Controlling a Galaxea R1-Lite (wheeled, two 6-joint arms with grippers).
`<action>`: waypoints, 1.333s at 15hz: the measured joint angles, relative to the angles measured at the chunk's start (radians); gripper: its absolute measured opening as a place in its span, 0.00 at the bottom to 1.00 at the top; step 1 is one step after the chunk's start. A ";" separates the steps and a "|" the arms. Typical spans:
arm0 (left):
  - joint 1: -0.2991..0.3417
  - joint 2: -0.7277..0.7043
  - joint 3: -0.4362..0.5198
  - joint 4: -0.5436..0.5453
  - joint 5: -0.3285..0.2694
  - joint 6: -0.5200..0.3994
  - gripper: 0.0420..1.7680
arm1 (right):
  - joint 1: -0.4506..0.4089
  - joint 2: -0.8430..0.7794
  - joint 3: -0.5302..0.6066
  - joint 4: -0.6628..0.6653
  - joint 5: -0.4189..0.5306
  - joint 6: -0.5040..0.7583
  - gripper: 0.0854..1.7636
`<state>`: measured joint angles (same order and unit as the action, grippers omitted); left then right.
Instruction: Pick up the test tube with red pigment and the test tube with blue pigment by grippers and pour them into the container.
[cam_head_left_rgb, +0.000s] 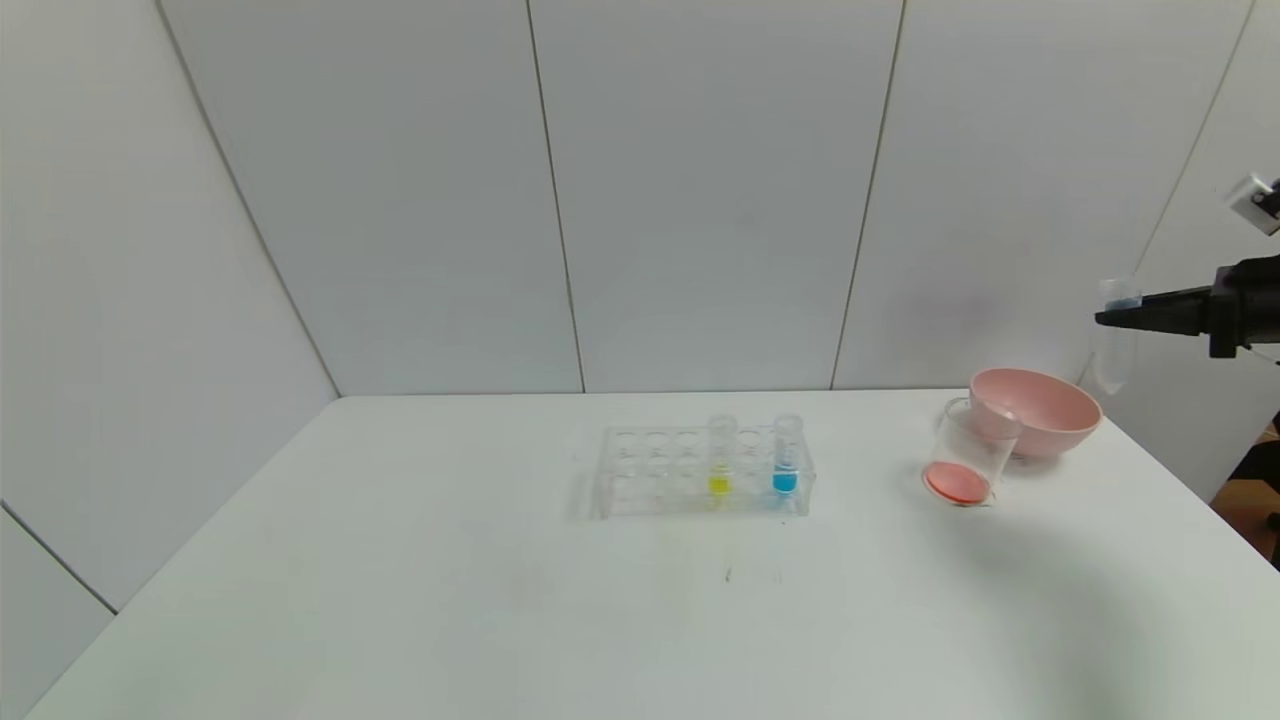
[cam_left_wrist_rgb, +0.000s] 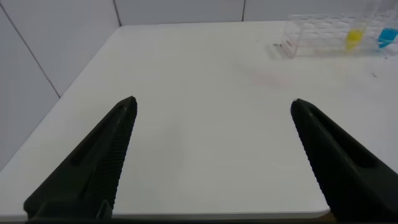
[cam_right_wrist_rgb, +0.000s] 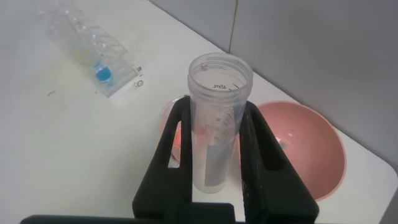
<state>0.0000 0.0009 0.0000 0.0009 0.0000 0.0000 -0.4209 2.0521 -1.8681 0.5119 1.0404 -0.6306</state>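
Note:
My right gripper (cam_head_left_rgb: 1100, 318) is shut on a clear test tube (cam_head_left_rgb: 1115, 345) that looks empty, held upright high above the table's far right, up and to the right of the pink bowl in the head view. In the right wrist view the tube (cam_right_wrist_rgb: 217, 124) sits between the fingers of that gripper (cam_right_wrist_rgb: 217, 109). The container (cam_head_left_rgb: 965, 465), a clear beaker, holds orange-red liquid at its bottom and stands against the bowl. The test tube with blue pigment (cam_head_left_rgb: 786, 455) stands in the clear rack (cam_head_left_rgb: 650, 470). My left gripper (cam_left_wrist_rgb: 212, 102) is open and empty over the table's left part.
A tube with yellow liquid (cam_head_left_rgb: 720, 458) stands in the rack next to the blue one. The pink bowl (cam_head_left_rgb: 1035, 410) sits at the far right near the table edge. Grey wall panels close the back.

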 joint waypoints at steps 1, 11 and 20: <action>0.000 0.000 0.000 0.000 0.000 0.000 1.00 | -0.016 -0.006 0.017 -0.002 0.012 0.023 0.25; 0.000 0.000 0.000 0.000 0.000 0.000 1.00 | -0.095 -0.054 0.136 -0.366 -0.105 0.407 0.25; 0.000 0.000 0.000 0.000 0.000 0.000 1.00 | -0.042 -0.056 0.509 -1.063 -0.314 0.616 0.25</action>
<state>0.0000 0.0009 0.0000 0.0004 0.0000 0.0004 -0.4628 1.9960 -1.3594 -0.5506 0.7262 -0.0151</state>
